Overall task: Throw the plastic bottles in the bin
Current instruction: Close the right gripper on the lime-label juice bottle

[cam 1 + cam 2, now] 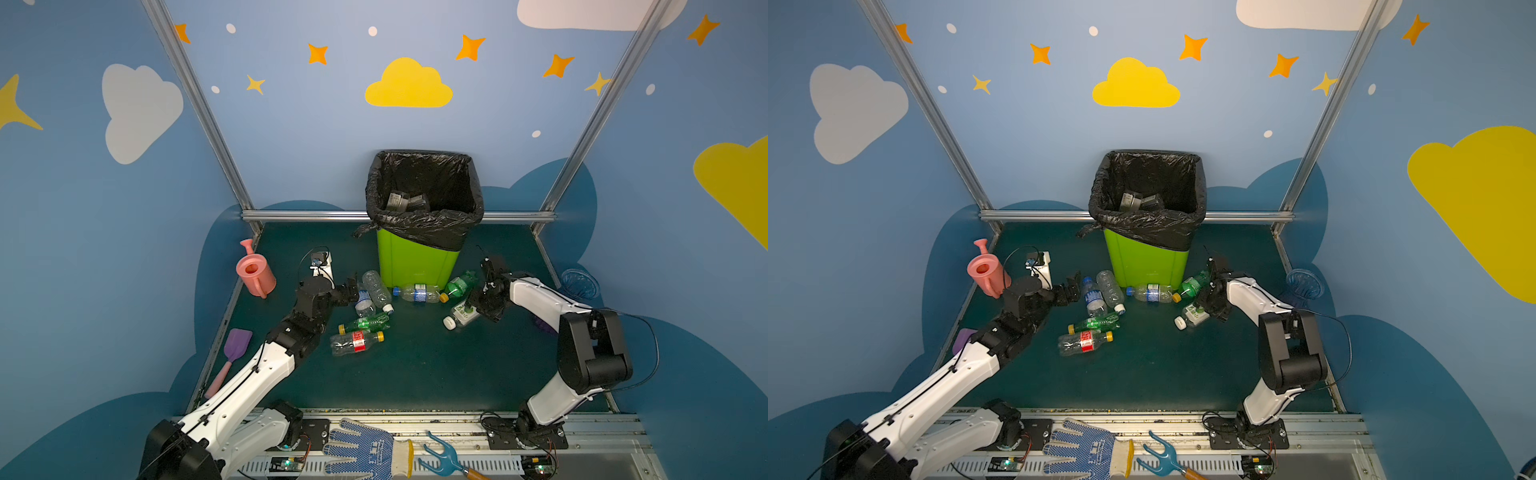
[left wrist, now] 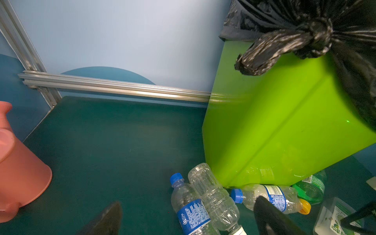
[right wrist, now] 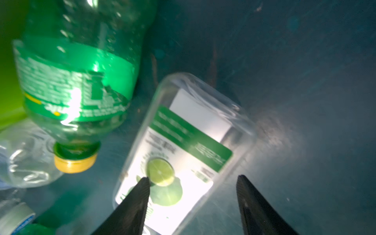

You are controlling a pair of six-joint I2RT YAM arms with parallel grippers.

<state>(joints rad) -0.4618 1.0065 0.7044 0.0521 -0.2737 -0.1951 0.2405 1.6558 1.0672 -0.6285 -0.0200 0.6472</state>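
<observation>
Right claw (image 3: pixel 192 181): jaws apart, straddling the lime-label bottle (image 3: pixel 189 130), which lies on the bench (image 1: pixel 415 374) at 4 o'clock from the bin (image 1: pixel 415 266). Blur hides any contact.

Left claw (image 2: pixel 189 201): fully spread, empty, partly cropped by the frame edge, at 9 o'clock from the blue-label bottle (image 2: pixel 193 217).

Inside the bin, the dark shapes (image 1: pixel 405 201) are too dim to identify.

Lab booth: aluminium frame (image 1: pixel 311 215), cloud-painted walls (image 1: pixel 291 137).
</observation>
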